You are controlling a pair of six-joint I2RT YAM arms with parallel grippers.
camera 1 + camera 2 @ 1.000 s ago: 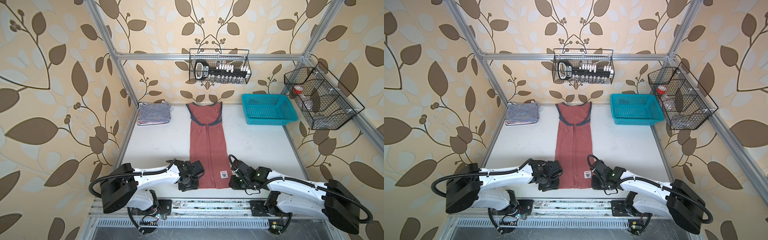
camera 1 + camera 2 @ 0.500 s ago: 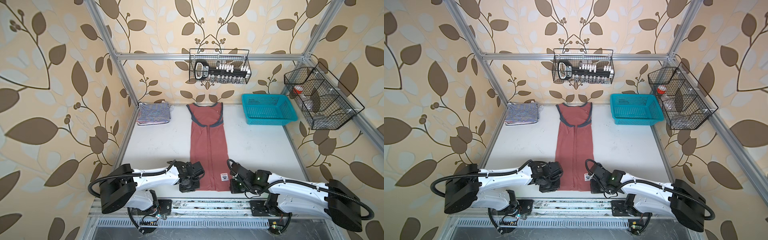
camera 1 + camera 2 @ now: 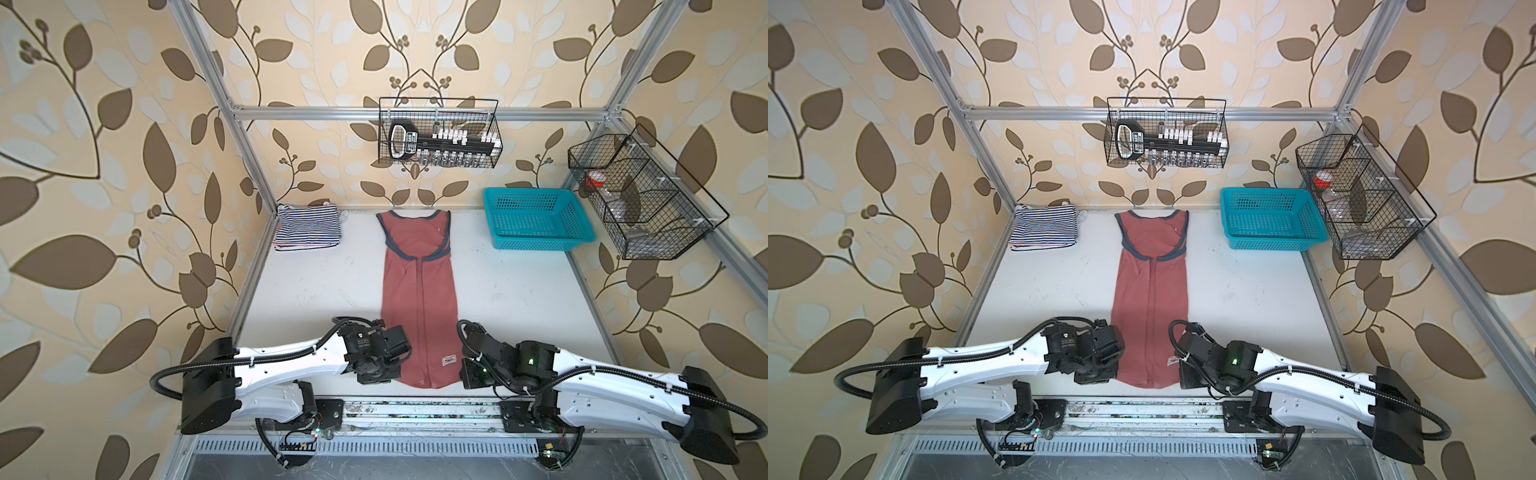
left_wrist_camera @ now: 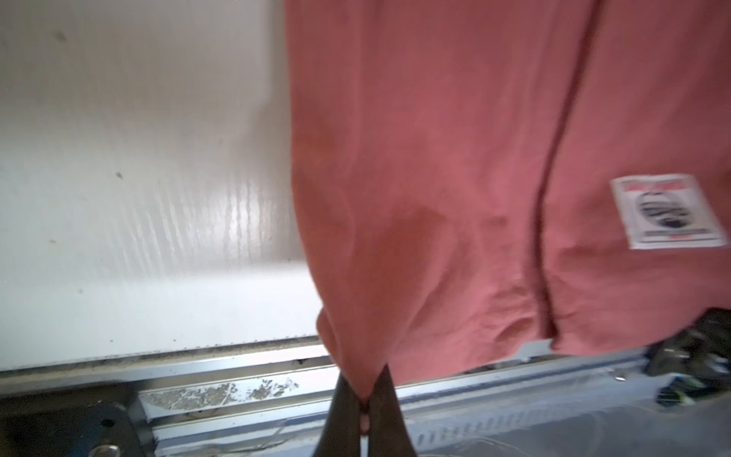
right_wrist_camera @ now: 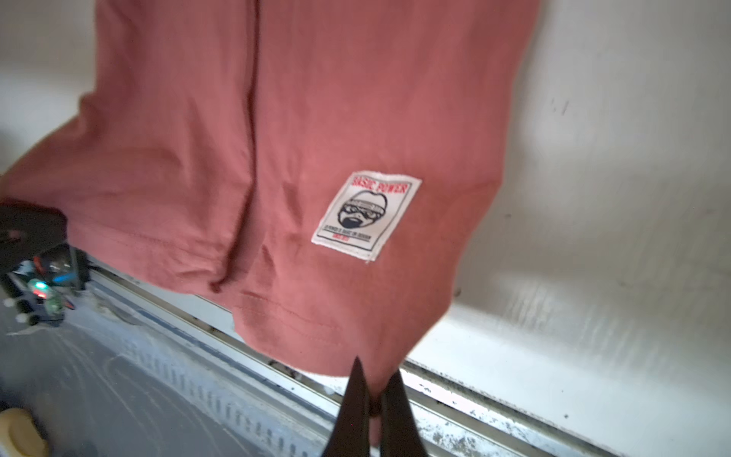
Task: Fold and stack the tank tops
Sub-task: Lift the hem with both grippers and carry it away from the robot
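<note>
A dusty red tank top [image 3: 419,291] [image 3: 1150,299] with dark trim lies folded into a narrow strip down the middle of the white table [image 3: 316,291], neck at the far end. Its hem is held up off the table, just short of the near edge. My left gripper [image 4: 366,389] is shut on the hem's left corner, and my right gripper [image 5: 374,380] is shut on the right corner, close to the white label [image 5: 366,215]. In both top views the wrist housings hide the fingers. A folded navy-and-white striped tank top [image 3: 307,228] [image 3: 1044,228] sits in the far left corner, with a reddish edge showing under it.
A turquoise basket [image 3: 536,224] [image 3: 1271,224] stands at the far right of the table. Black wire baskets hang on the back wall [image 3: 438,137] and the right wall [image 3: 640,195]. A metal rail [image 3: 415,409] runs along the table's near edge.
Both grippers have shut on the hem corners. They have risen slightly, lifting the hem off the table.
</note>
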